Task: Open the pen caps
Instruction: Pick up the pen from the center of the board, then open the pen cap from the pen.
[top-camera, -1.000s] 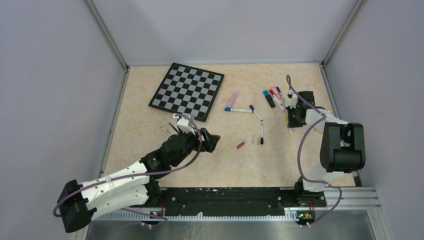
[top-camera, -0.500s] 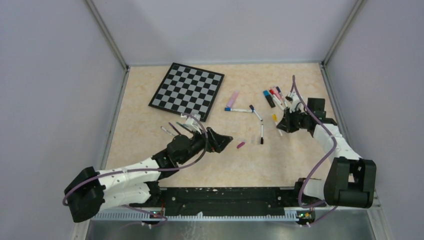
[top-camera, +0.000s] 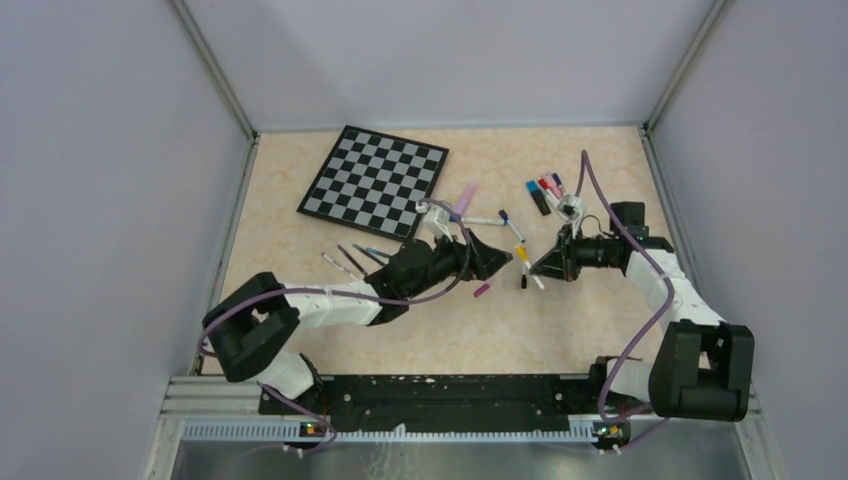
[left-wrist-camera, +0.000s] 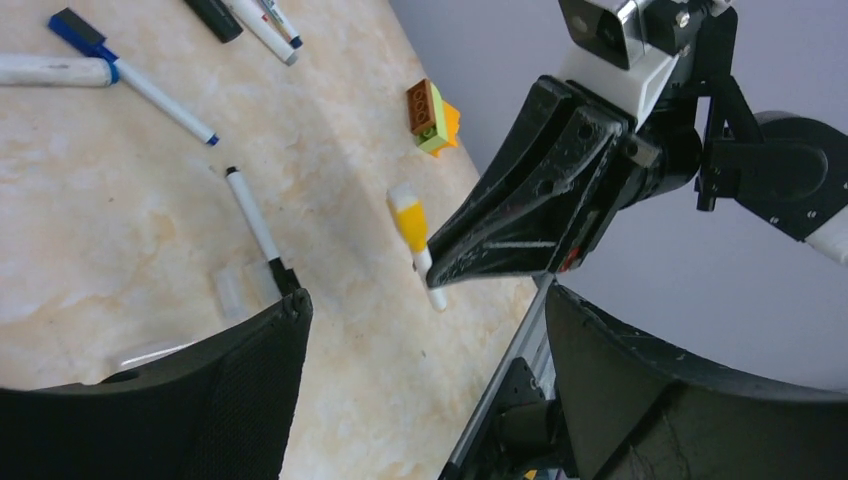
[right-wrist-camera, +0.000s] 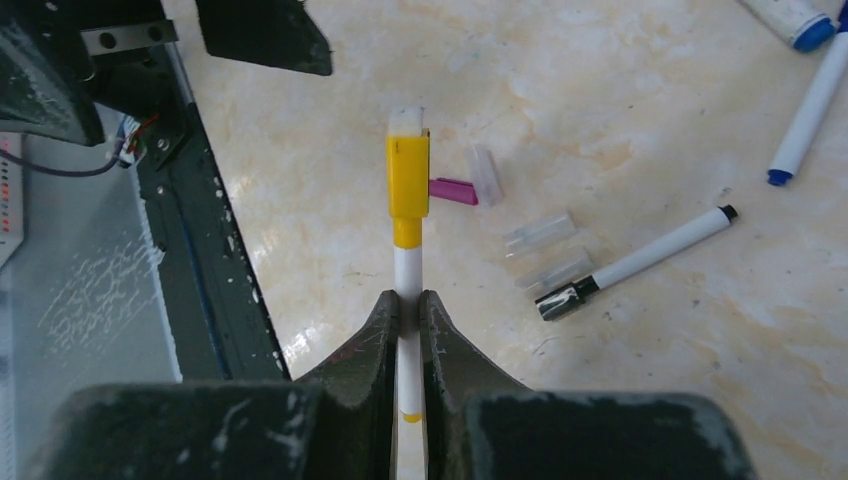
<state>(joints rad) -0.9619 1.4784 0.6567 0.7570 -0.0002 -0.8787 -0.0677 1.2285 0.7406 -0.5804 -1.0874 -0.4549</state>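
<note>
My right gripper (right-wrist-camera: 408, 300) is shut on a white pen (right-wrist-camera: 407, 265) with a yellow cap (right-wrist-camera: 408, 180), held above the table with the cap pointing left. In the top view the right gripper (top-camera: 540, 265) faces my left gripper (top-camera: 503, 257), which is open and empty with the yellow cap (top-camera: 521, 256) just ahead of its jaws. The left wrist view shows the yellow cap (left-wrist-camera: 409, 222) beyond the open left gripper (left-wrist-camera: 425, 295), not between the fingers. A loose purple cap (right-wrist-camera: 452, 190) and clear caps (right-wrist-camera: 540, 232) lie on the table below.
A chessboard (top-camera: 375, 180) lies at the back left. A bunch of capped pens (top-camera: 548, 192) lies at the back right, and other pens (top-camera: 475, 219) lie mid-table. More pens (top-camera: 345, 260) lie by the left arm. A yellow-orange block (left-wrist-camera: 432, 115) sits nearby. The base rail (right-wrist-camera: 190, 200) runs along the near edge.
The left arm has reached right, bringing its open gripper up to the right gripper. The right gripper has moved left from the pen bunch, holding the yellow-capped pen.
</note>
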